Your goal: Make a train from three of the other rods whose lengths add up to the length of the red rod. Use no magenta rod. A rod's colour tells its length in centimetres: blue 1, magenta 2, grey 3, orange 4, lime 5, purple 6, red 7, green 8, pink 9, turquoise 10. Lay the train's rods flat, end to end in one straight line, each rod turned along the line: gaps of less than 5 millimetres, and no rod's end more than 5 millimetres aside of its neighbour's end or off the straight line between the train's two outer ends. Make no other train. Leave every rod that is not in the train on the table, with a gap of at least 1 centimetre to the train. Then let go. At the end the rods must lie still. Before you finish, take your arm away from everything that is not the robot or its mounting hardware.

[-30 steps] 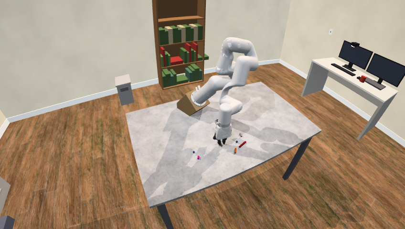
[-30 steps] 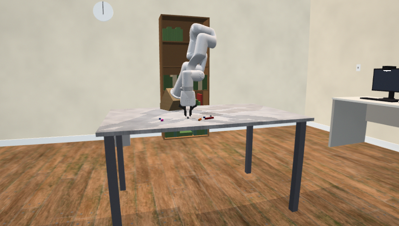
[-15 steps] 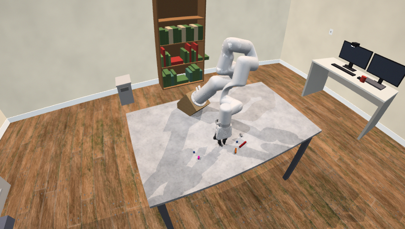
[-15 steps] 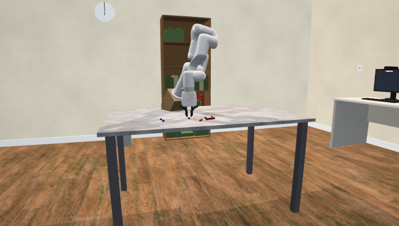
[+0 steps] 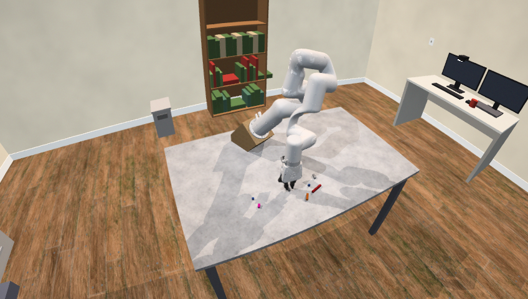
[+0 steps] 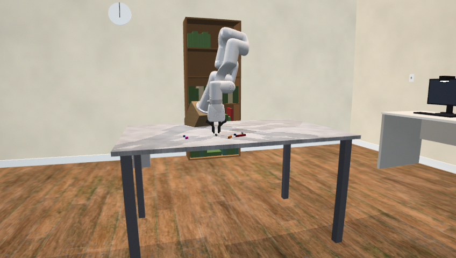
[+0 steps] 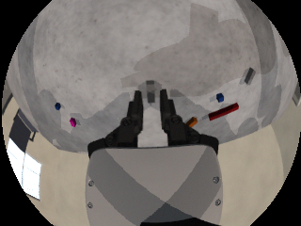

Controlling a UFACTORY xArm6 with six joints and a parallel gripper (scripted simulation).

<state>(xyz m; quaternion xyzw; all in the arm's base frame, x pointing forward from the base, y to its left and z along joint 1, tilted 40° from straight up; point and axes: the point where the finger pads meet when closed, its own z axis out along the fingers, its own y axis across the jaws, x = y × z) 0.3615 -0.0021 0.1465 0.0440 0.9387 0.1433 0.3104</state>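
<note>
- The gripper hangs straight down over the middle of the table, well in from every edge. Its fingertips are just above the surface.
- The fingers stand a narrow way apart with nothing clamped between them. In the wrist view the gap between them shows plainly.
- A short grey rod lies on the table right below the fingertips. In the exterior view it is a small speck under the gripper, and in the top view the gripper hides it.
- The red rod lies flat near the gripper, on the side toward the table's corner. A blue rod is just beside it, the orange rod close by, and a second grey rod a little farther back.
- The blue rod does not touch the red one — a small gap shows in the wrist view.
- On the gripper's other side, well apart, a second blue rod and the magenta rod lie near each other.
- Wide stretches of table top lie between the two clusters and out to the front edge.
- The wrist view is a round fisheye picture — the gripper's body fills its lower half and hides the table there.
</note>
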